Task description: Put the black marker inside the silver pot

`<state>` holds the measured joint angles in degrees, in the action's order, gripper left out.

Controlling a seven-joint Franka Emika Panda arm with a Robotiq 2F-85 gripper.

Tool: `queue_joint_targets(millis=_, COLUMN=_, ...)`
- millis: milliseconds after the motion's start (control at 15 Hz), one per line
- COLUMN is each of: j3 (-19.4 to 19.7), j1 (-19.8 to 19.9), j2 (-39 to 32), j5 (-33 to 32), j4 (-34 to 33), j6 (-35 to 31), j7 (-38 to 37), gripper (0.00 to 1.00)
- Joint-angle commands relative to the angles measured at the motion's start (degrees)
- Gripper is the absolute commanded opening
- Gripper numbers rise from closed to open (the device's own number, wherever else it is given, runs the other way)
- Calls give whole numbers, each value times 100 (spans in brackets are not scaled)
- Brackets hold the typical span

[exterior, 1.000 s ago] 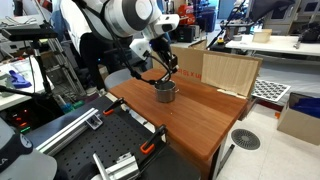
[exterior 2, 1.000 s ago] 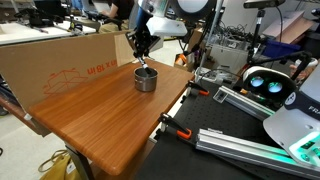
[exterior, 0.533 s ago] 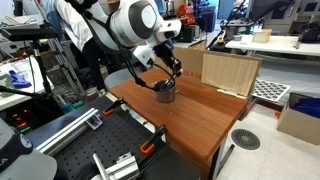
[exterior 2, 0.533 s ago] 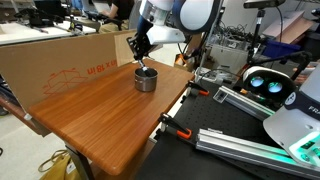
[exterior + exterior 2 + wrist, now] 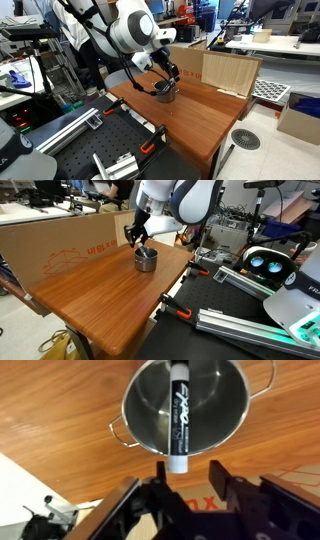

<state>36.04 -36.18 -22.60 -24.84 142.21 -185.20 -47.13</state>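
Black fingers of the gripper (image 5: 178,495) stand spread wide in the wrist view, holding nothing. Just beyond them the black marker (image 5: 178,415) lies within the silver pot (image 5: 140,415). Its long axis runs straight away from the wrist, with its near end poking over the near rim. It looks light, stiff and smooth, so mid-barrel would be the surest hold. Around the pot lies the wooden table (image 5: 285,420).
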Motion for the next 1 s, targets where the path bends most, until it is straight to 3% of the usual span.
queue_joint_targets(millis=0, j3=75, j1=-120, j2=-32, j5=67, j4=-18, j6=75, j7=-117, gripper=83)
queue_joint_targets(millis=133, j3=23, j1=-74, j2=9, j5=63, j4=-13, j6=140, j7=-125, gripper=98)
queue_joint_targets(millis=200, j3=-47, j1=-14, j2=80, j5=61, j4=9, j6=228, j7=-115, gripper=100)
queue_joint_targets(millis=467, j3=-827, j1=625, j2=753, j5=97, j4=299, j6=852, j7=146, gripper=100)
queue_joint_targets(millis=800, j3=-1237, j1=988, j2=1698, j5=296, j4=734, j6=1062, j7=314, gripper=100)
queue_joint_targets(millis=933, j3=-1566, j1=1176, j2=2256, j5=793, j4=961, j6=1526, j7=724, gripper=100)
